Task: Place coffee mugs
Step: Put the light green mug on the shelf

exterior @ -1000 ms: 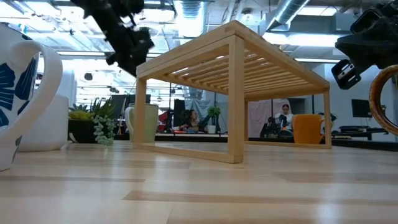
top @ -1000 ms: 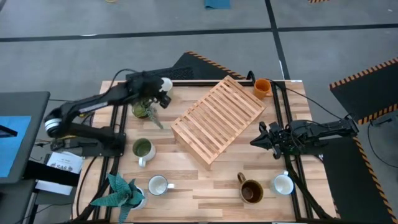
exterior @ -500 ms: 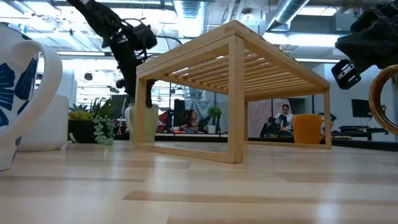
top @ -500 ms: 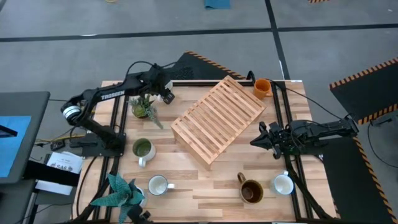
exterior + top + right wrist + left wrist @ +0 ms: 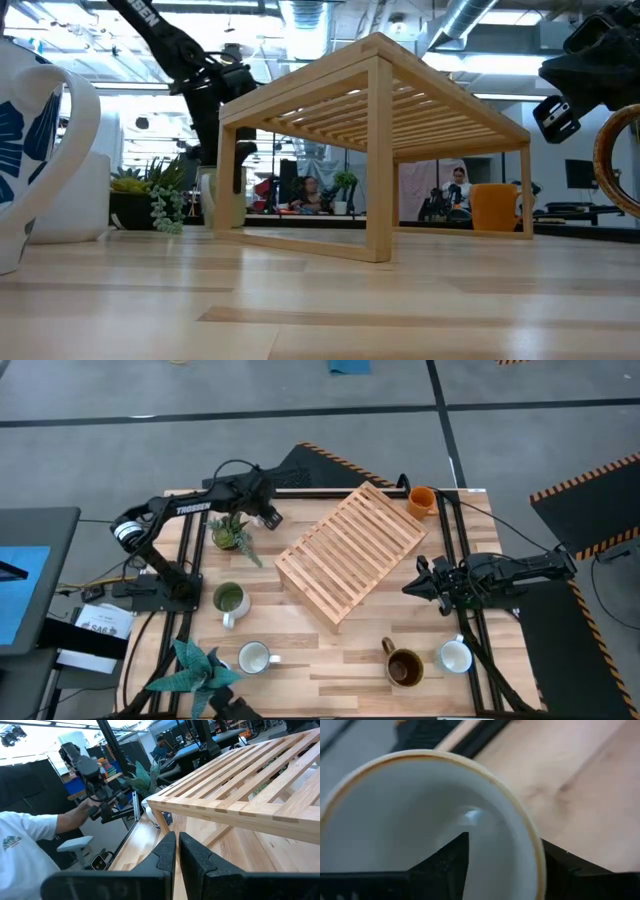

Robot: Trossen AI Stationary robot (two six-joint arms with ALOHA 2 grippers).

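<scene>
The cream-white mug [image 5: 215, 196] stands on its base at the table's far left, behind the rack's leg; in the high view the left gripper [image 5: 262, 502] hides it. That gripper is open and points down, one finger inside the mug [image 5: 420, 815] and one outside. The orange mug [image 5: 421, 501] stands at the far right. The green mug [image 5: 230, 600], blue-patterned mug [image 5: 254, 658], brown mug [image 5: 403, 667] and plain white mug [image 5: 455, 656] stand toward the near edge. My right gripper [image 5: 412, 588] is shut and hovers right of the rack. My left gripper comes from above with one finger [image 5: 445, 865] inside the cream-white mug and the other [image 5: 565, 870] outside its wall [image 5: 532, 850]. A gap shows between the inner finger and the wall. Whether the outer finger touches the wall, I cannot tell. The mug stands upright on the table.
The slatted wooden rack [image 5: 350, 550] stands slantwise in the table's middle. One potted plant [image 5: 230, 532] is just near of the left gripper, another [image 5: 195, 665] at the near left corner. A person's arm [image 5: 30, 835] shows beyond the table's near edge.
My left gripper has come down from above the rack's height onto the cream-white mug, and one finger has gone into it. The left arm's elbow has risen. The mug has stayed on the table. The right arm has kept still.
</scene>
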